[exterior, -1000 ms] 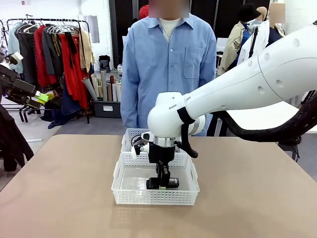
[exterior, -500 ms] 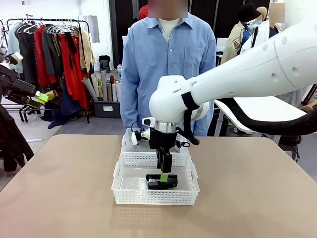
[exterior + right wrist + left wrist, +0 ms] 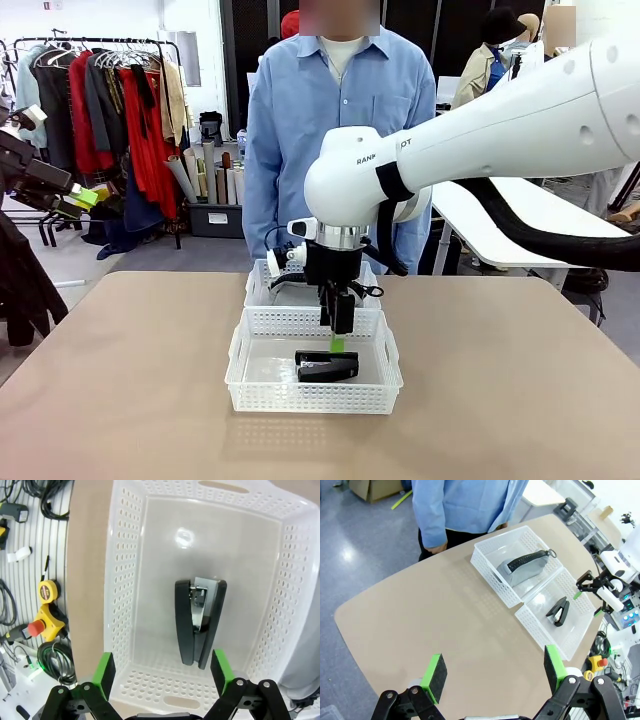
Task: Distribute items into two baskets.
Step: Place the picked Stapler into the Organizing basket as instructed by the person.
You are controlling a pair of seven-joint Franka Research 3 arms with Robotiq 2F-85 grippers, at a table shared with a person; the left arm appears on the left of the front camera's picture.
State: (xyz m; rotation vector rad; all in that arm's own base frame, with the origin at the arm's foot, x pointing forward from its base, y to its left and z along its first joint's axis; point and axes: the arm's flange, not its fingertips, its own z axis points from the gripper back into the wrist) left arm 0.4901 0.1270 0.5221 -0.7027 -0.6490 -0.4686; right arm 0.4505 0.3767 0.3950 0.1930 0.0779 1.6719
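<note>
The small black stapler [image 3: 326,366] lies flat in the near white basket [image 3: 250,385], also seen from above as the stapler [image 3: 197,622] inside the perforated basket walls [image 3: 120,580]. My right gripper [image 3: 338,338] hangs open just above it, its green pads [image 3: 104,669] apart with nothing between them. The grey pouch with its black zipper strip rests in the far basket [image 3: 490,570]. My left gripper [image 3: 494,672] is open, high off the table's left side, far from both baskets; it also appears as the left gripper [image 3: 78,198] at the picture's left edge.
A person in a blue shirt [image 3: 335,130] stands at the far edge behind the baskets, hands down. Bare tan tabletop [image 3: 130,380] lies to both sides of the baskets. A clothes rack [image 3: 110,110] stands off the table at back left.
My right gripper has let go of the stapler and risen straight up out of the near basket. The stapler stays lying on the basket floor.
</note>
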